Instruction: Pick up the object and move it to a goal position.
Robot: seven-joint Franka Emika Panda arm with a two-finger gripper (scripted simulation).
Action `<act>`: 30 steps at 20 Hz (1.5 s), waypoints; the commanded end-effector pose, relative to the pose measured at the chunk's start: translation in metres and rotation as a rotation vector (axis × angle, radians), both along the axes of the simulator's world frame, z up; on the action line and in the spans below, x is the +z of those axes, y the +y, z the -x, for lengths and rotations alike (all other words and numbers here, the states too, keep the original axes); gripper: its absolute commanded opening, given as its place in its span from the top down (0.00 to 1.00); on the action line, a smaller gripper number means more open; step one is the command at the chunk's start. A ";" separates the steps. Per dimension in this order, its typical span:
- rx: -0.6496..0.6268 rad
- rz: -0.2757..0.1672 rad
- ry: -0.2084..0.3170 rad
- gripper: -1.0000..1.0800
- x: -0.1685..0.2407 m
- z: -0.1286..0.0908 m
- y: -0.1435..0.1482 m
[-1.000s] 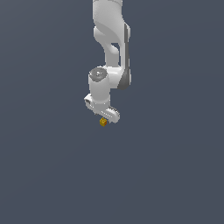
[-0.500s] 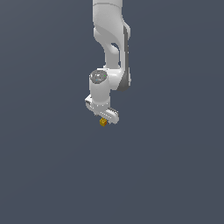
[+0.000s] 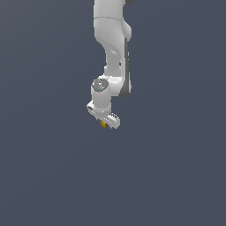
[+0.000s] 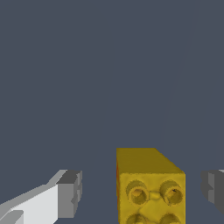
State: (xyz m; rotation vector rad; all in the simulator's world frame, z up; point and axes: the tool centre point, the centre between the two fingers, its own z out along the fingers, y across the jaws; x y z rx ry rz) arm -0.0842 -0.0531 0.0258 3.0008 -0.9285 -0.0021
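Observation:
The object is a tiny yellow-orange block (image 3: pixel 104 125) with round orange-rimmed spots on its face. In the exterior view it peeks out just under the white gripper (image 3: pixel 106 122), near the middle of the scene. In the wrist view the block (image 4: pixel 151 183) stands between the two fingertips (image 4: pixel 70 194). There is a visible gap on each side of it, so the gripper (image 4: pixel 142 194) is open around the block and its pads do not touch it. The lower part of the block is cut off by the frame edge.
The white arm (image 3: pixel 112 48) comes straight down from the top of the exterior view. A plain dark grey-blue floor (image 3: pixel 176 176) surrounds it. No goal marker shows.
The gripper has sunk slightly lower over the block. The block has not moved.

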 end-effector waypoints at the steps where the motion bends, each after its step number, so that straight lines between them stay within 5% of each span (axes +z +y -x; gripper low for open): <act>1: 0.000 0.000 -0.001 0.04 -0.004 -0.001 0.000; 2: 0.000 0.000 -0.001 0.04 -0.004 -0.001 0.000; 3: 0.000 0.000 -0.001 1.00 -0.004 -0.001 0.000; 19: -0.010 0.009 -0.034 1.00 0.000 -0.012 -0.002; 25: -0.042 0.036 -0.135 1.00 0.014 -0.047 -0.011; 30: -0.087 0.074 -0.275 1.00 0.040 -0.093 -0.025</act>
